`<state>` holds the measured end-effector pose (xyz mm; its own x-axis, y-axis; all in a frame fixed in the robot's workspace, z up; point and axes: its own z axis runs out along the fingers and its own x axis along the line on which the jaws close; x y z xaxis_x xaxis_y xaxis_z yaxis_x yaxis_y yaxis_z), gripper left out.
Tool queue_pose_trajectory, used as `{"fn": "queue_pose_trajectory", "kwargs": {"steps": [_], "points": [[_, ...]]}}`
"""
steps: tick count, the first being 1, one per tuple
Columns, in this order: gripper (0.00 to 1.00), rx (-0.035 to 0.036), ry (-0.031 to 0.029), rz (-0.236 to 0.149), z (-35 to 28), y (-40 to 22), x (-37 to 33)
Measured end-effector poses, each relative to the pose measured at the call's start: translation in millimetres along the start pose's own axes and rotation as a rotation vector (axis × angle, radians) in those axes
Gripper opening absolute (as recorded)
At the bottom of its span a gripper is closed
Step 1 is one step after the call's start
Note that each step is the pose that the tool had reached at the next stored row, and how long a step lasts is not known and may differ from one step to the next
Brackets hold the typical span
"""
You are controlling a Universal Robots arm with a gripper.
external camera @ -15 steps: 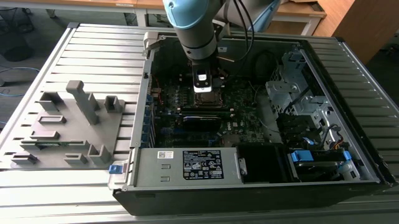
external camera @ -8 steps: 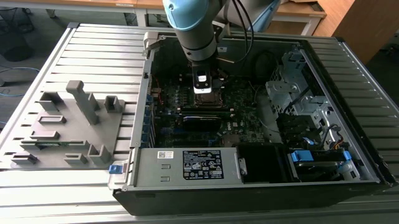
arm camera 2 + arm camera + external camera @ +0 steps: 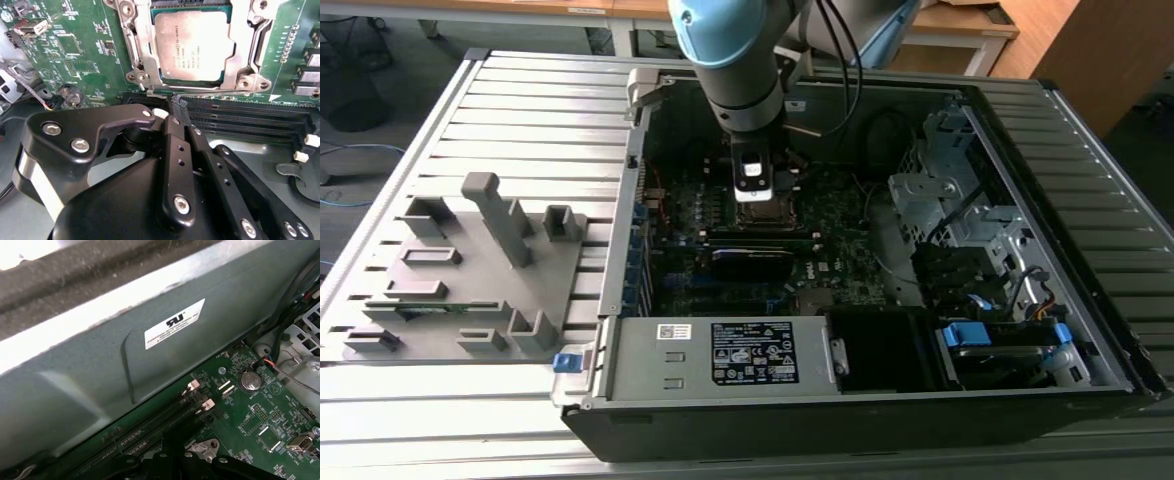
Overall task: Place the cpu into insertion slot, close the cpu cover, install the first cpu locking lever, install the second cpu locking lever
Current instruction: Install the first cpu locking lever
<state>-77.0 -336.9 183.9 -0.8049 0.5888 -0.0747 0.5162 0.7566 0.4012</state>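
Black gripper [image 3: 177,107], fingers pinched together on the thin wire locking lever [image 3: 210,91], hovers at the insertion slot's [image 3: 141,50] edge, where the cpu [image 3: 192,45] sits seated, probably stiff, springy.

Printed faintly in several lines across the top of the cpu [image 3: 192,47] in the second wrist view, too small to read. Stuck on the grey case wall [image 3: 100,370], a white sticker [image 3: 175,323] with a dark logo mark and fine lines. On the power supply housing [image 3: 634,365], a black label [image 3: 754,353] of white print, with a small pale tag [image 3: 672,332] at its ten o'clock; neither legible.
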Motion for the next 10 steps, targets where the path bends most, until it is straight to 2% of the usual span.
{"fn": "queue_pose_trajectory", "kwargs": {"steps": [10], "points": [[0.11, 0.0000, 0.0002, 0.000, 1.6, -0.8, 0.0]]}}
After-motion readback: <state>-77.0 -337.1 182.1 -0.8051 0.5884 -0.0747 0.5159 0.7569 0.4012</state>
